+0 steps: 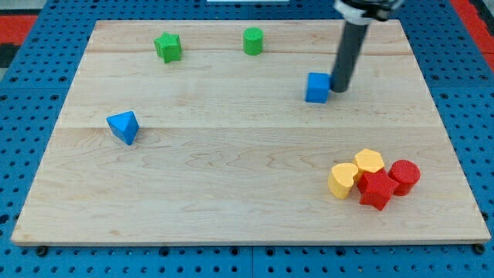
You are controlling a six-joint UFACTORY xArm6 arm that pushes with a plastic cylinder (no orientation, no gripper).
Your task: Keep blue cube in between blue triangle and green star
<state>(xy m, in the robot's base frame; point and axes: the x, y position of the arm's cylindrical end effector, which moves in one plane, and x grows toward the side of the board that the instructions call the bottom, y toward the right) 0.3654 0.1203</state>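
**Rod tip at blue cube's edge**

The arm has no claw, only a dark rod holding nothing. Its tip [340, 89] rests on the wooden surface [231, 193], touching or just beside the blue cube [317, 87] on the cube's right in view. The green star [167, 47] and green cylinder [253, 41] lie up-left of the tip; the blue triangle [123, 127] sits far left, lower. Yellow [355, 173] and red blocks [388, 183] cluster below-right of it.
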